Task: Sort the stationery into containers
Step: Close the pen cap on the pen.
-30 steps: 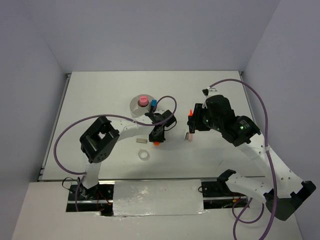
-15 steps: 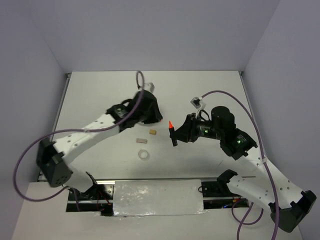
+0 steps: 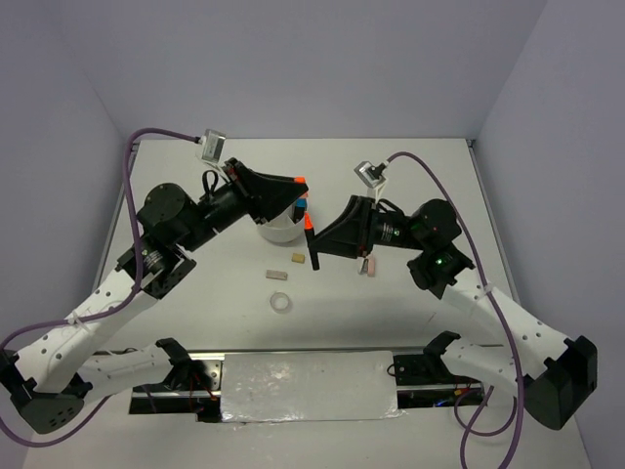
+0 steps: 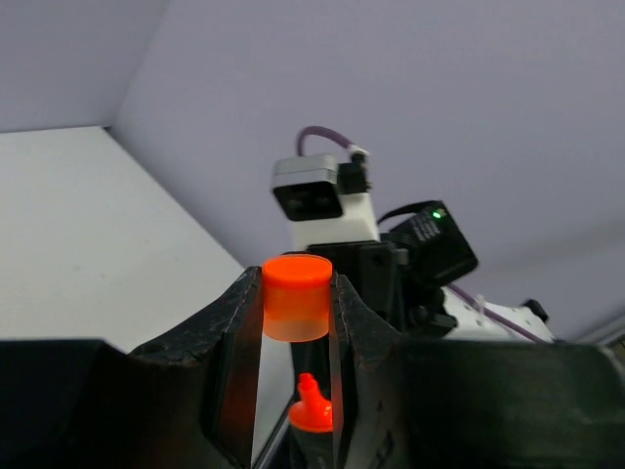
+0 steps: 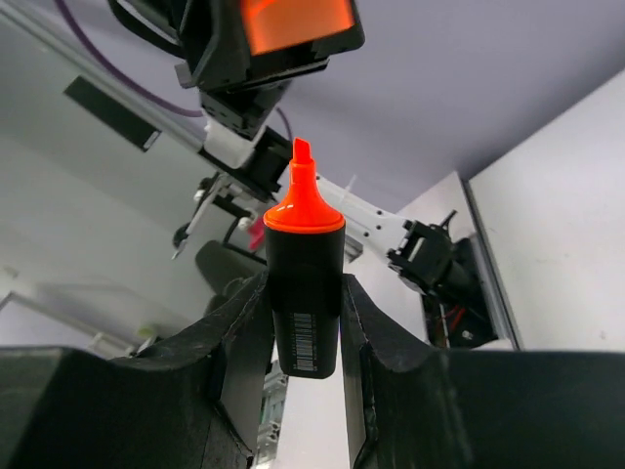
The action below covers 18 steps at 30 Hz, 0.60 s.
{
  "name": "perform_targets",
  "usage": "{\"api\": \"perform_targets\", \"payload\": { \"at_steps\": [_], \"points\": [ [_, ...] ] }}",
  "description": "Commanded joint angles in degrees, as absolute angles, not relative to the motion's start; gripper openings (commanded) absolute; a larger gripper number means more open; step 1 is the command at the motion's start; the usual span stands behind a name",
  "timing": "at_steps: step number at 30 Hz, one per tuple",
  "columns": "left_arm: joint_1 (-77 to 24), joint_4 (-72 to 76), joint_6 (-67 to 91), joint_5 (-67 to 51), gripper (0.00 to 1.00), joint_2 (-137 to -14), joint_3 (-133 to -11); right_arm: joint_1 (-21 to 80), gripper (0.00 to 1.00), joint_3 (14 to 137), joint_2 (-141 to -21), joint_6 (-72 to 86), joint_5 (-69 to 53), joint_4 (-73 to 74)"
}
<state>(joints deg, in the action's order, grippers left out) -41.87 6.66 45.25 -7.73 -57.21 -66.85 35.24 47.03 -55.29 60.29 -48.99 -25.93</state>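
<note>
Overhead, the left gripper (image 3: 293,187) is raised over the round white tub (image 3: 278,234) and is closed on one orange cap (image 3: 300,181). Just to its right, the right gripper (image 3: 316,242) clamps one black marker (image 3: 313,252). The marker's long axis runs near to far, with its bare orange tip toward the far side, close to the cap but apart from it. A blue-capped item (image 3: 301,207) shows at the tub's edge between the two grippers. On the counter (image 3: 430,186) lie two small tan erasers (image 3: 296,259), one clear tape ring (image 3: 281,303) nearer the arm bases, and one pink stapler (image 3: 369,266) beside the right gripper. From the left wrist, the cap (image 4: 296,296) stands upright, pinched by both fingers (image 4: 234,342) at its sides, with the marker's orange tip (image 4: 312,405) below it. From the right wrist, the marker (image 5: 305,303) stands upright between the fingers (image 5: 244,332), chisel tip up, aimed at the cap (image 5: 293,24) above. A barcode label sits on its barrel, and no words on it can be read.
</note>
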Motion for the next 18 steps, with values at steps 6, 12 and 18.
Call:
{"api": "perform_targets", "payload": {
  "at_steps": [6, 12, 18],
  "points": [
    [-41.9, 17.8, 47.4, -18.5, 0.05, -56.5, -67.2, 37.2, 0.0, 51.8, -57.4, 63.6, -51.4, -35.3],
    [-41.9, 19.4, 48.7, -19.5, 0.05, -55.5, -64.7, 37.3, 0.0, 52.6, -56.3, 60.6, -50.5, -32.3],
    [-41.9, 19.5, 48.9, -19.8, 0.05, -55.0, -64.1, 37.2, 0.0, 52.0, -55.1, 59.9, -49.7, -32.1]
  ]
}}
